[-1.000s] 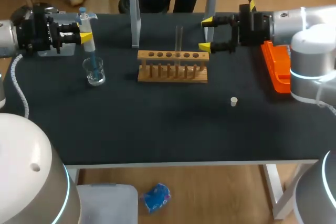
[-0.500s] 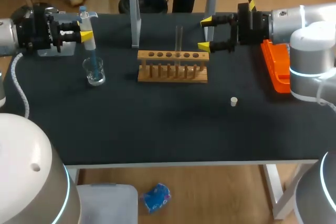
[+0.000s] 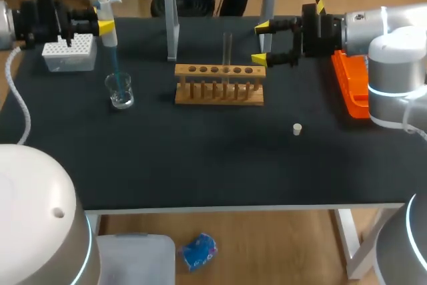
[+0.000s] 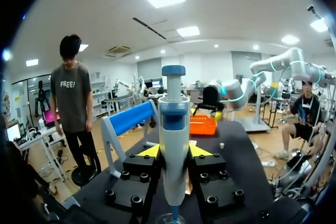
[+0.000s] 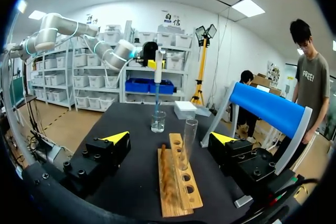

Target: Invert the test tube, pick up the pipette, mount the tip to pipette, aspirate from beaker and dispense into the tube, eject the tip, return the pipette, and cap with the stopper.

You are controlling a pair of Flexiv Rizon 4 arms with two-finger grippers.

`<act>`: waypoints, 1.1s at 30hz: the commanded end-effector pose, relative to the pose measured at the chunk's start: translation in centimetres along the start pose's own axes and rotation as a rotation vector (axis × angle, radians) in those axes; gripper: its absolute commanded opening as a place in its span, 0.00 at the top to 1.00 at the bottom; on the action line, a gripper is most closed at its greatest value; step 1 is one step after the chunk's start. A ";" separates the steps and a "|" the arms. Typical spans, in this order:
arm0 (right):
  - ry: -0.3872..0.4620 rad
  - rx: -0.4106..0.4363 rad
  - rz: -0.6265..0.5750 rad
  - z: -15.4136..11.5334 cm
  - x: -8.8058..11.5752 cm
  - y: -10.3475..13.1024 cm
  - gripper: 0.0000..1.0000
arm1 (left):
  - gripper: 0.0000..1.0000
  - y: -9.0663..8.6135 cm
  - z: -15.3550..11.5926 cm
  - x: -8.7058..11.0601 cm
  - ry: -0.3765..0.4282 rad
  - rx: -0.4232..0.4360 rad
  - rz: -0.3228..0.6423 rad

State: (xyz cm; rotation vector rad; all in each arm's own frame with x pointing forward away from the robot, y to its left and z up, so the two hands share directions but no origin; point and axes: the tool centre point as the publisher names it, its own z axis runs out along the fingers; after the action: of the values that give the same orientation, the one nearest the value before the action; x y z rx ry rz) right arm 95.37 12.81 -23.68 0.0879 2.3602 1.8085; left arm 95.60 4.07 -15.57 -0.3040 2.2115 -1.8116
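Black bench point(image 3: 200, 165), test tube point(image 3: 227, 48) standing upright in the wooden rack point(image 3: 220, 85), so I'd say we're at the aspirate bit. The left hand point(image 3: 103, 27) is clamped on the pipette point(image 3: 105, 6), with its blue tip point(image 3: 115, 68) dipping into the beaker point(image 3: 121, 91). The right hand point(image 3: 261, 44) sits wide open and empty near the tube; dispensing, ejecting, returning and capping are all left, with the stopper point(image 3: 297, 129) loose on the bench.

Rack point(image 3: 219, 86) mid-table, test tube point(image 3: 227, 48) upright in it (right-of-centre hole). Beaker point(image 3: 121, 91) left of rack, pipette point(image 3: 109, 37) directly above it; tip box point(image 3: 68, 53) far left. Stopper point(image 3: 297, 129) nearer, right of rack.
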 end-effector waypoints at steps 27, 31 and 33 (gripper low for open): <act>-0.001 -0.001 0.000 0.0 0.0 0.0 0.00 | 1.00 -4.4 -0.7 0.5 -0.007 -0.042 0.017; -0.001 -0.001 0.000 0.0 0.0 0.0 0.00 | 1.00 -6.1 -0.4 0.7 0.014 -0.032 0.033; -0.001 -0.001 0.000 0.0 0.0 0.0 0.00 | 1.00 -7.3 0.3 0.9 0.039 -0.039 0.047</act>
State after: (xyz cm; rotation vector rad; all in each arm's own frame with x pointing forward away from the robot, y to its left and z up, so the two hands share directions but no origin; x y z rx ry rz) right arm 95.33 12.79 -23.64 0.0890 2.3605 1.8081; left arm 94.40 2.50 -9.75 -0.2383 2.2329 -1.7811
